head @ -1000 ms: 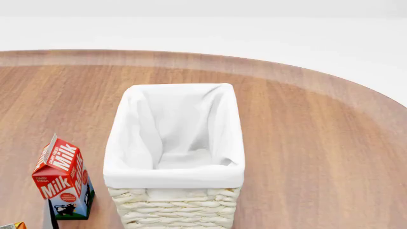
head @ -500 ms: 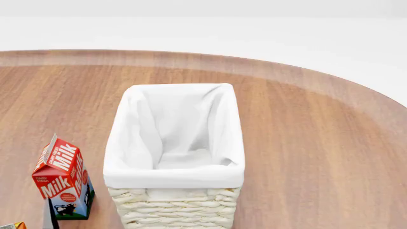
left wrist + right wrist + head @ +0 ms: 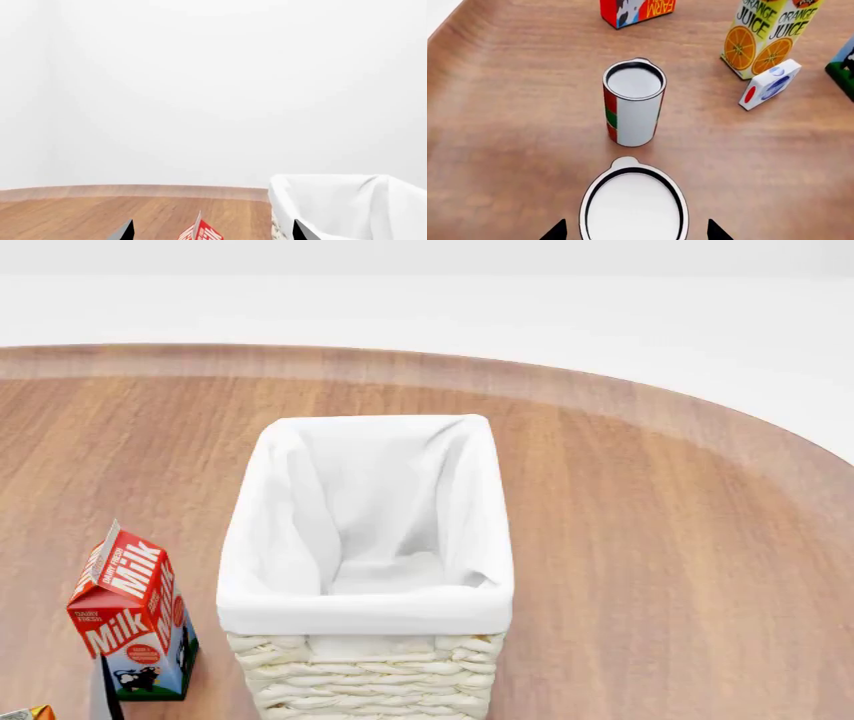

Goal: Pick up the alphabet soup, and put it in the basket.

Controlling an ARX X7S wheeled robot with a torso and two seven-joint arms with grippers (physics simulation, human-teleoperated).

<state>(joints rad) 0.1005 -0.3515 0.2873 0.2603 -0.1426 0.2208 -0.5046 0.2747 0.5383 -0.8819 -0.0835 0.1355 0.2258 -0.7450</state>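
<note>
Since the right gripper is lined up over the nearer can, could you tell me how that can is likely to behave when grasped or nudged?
The nearer can looks rigid, with a metal lid, so it probably won't deform under the right gripper. Its smooth round side may slip or twist between flat fingertips. It stands upright on the table; a sideways nudge might topple it, and then it would likely roll.

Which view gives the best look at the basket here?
The head view: the basket shows almost whole, its white liner open and nothing inside. The left wrist view catches only a corner of it. The right wrist view doesn't show it.
</note>
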